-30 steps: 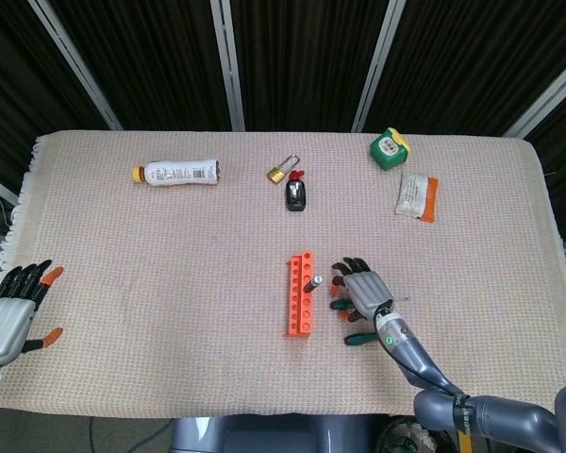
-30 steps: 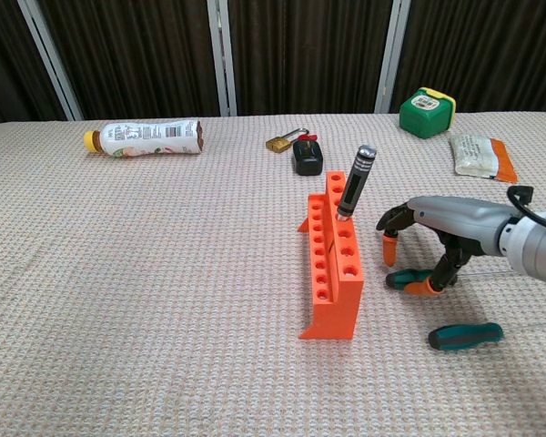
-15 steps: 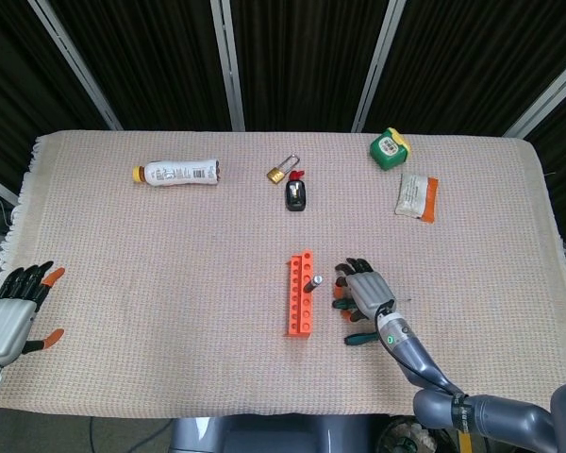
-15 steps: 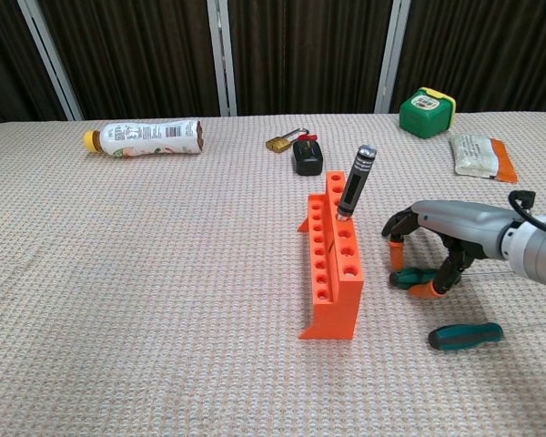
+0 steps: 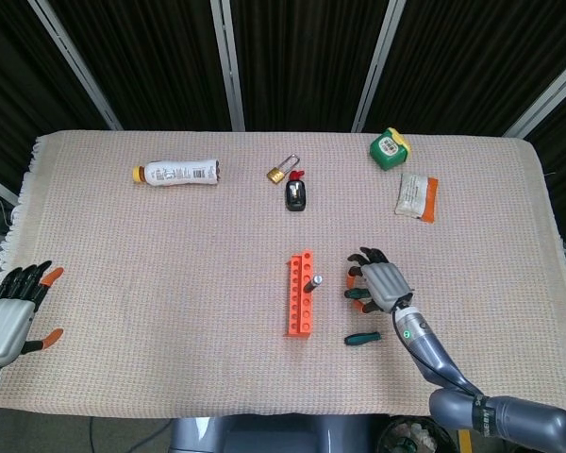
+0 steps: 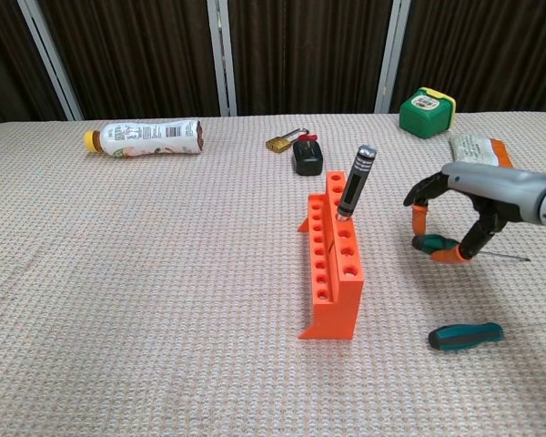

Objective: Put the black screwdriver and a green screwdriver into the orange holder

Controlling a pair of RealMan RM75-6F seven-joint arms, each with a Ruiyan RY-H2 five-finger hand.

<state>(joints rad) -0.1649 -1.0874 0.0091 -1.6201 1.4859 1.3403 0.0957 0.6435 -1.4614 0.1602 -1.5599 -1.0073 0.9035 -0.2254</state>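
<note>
The orange holder (image 5: 300, 294) (image 6: 332, 264) stands mid-table with the black screwdriver (image 5: 313, 280) (image 6: 356, 182) leaning upright in one of its holes. Just right of it, my right hand (image 5: 382, 283) (image 6: 478, 196) pinches a green screwdriver (image 5: 356, 293) (image 6: 434, 243) by its handle and holds it a little above the cloth, its shaft pointing right. A second green screwdriver (image 5: 363, 337) (image 6: 465, 336) lies flat on the cloth nearer the front edge. My left hand (image 5: 9, 316) hangs open over the table's left edge, shown only in the head view.
Along the back lie a white bottle (image 5: 179, 173) (image 6: 146, 138), a brass padlock (image 5: 280, 172) (image 6: 282, 142), a small black object (image 5: 296, 196) (image 6: 308, 157), a green tape measure (image 5: 389, 148) (image 6: 428, 112) and a white-and-orange packet (image 5: 416, 196) (image 6: 478, 157).
My right hand has closed on the green screwdriver, lifted it off the cloth and drawn it rightward away from the holder. The left hand has hardly moved.
</note>
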